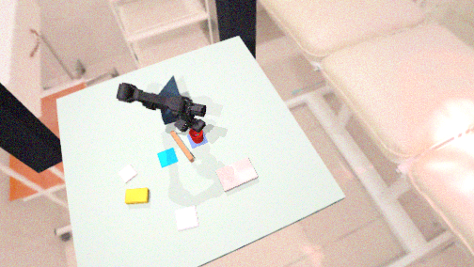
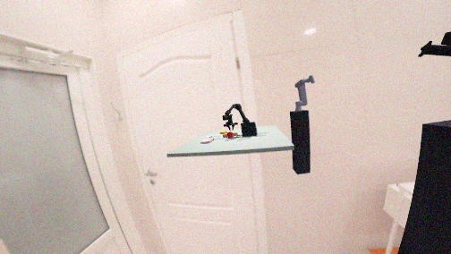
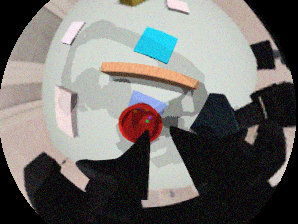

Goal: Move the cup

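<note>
Wrist view: at the fingertips of the gripper, parted by a modest gap, pinching nothing. Just beside them, one tip overlapping the rim from this angle; contact impossible to tell. Standing upright on the periwinkle pad: the red cup, with small marbles visible inside, green and violet among them. Next outward, lying between that pad and the cyan pad: a long orange bar. From above, well apart from the cup: a pale pink block, a yellow block, a small white square and a larger white square. All on the pale green table. In the exterior view, arching over from the dark base and bending down toward the cup: the black arm. Behind, a white panelled door.
</note>
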Available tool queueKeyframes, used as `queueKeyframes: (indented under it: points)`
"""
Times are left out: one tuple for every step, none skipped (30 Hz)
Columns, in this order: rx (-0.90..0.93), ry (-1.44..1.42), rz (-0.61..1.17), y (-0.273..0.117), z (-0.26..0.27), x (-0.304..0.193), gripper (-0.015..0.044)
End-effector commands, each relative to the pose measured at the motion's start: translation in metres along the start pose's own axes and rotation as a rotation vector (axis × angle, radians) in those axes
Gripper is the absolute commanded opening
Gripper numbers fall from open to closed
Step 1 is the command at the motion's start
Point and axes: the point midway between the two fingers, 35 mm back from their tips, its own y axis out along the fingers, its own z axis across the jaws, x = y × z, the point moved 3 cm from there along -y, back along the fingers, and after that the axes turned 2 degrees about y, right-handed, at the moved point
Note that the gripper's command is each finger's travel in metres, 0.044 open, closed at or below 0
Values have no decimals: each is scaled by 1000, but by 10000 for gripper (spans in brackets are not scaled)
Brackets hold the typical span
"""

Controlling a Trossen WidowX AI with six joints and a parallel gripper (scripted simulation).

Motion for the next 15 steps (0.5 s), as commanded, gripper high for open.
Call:
queueKeyframes:
  points:
    - [-9,-8,-7,9,-1,1,148]
    - [-9,-8,-7,10,-1,1,148]
    - [-9,-8,-7,12,-1,1,148]
    - [-9,-8,-7,13,-1,1,148]
    - [-9,-8,-7,15,-1,1,148]
    - [-9,-8,-7,17,-1,1,148]
    - [-9,-8,-7,18,-1,1,148]
    - [-9,-8,-7,20,-1,1,148]
    - [-9,-8,-7,22,-1,1,148]
    - [-9,-8,-7,23,-1,1,148]
    - [-9,-8,-7,25,-1,1,148]
    - [-9,-8,-7,26,-1,1,148]
    - [-9,-8,-8,28,-1,1,148]
    - [-9,-8,-8,30,-1,1,148]
    - [-9,-8,-8,31,-1,1,148]
